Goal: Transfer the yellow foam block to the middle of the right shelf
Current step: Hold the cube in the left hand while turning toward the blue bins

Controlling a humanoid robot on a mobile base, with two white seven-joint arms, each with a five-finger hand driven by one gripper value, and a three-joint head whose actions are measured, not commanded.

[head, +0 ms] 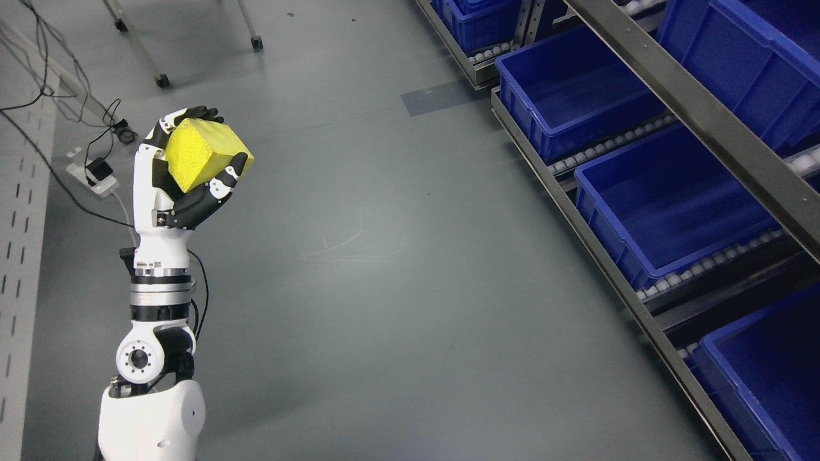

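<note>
Left hand (182,169) is gripping the yellow foam block (204,153), fingers (221,186) curling around it, holding it raised above the grey floor (359,256), well apart from the shelf (672,83) carrying blue bins (666,198) at right

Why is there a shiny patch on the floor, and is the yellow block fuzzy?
Head view: the floor reflects overhead light as a pale sheen; the yellow foam block in the left hand looks sharp; the blue bins are evenly lit.

The head view looks steeply down from above the floor (384,256), with the shelf (640,307) along its right side.
</note>
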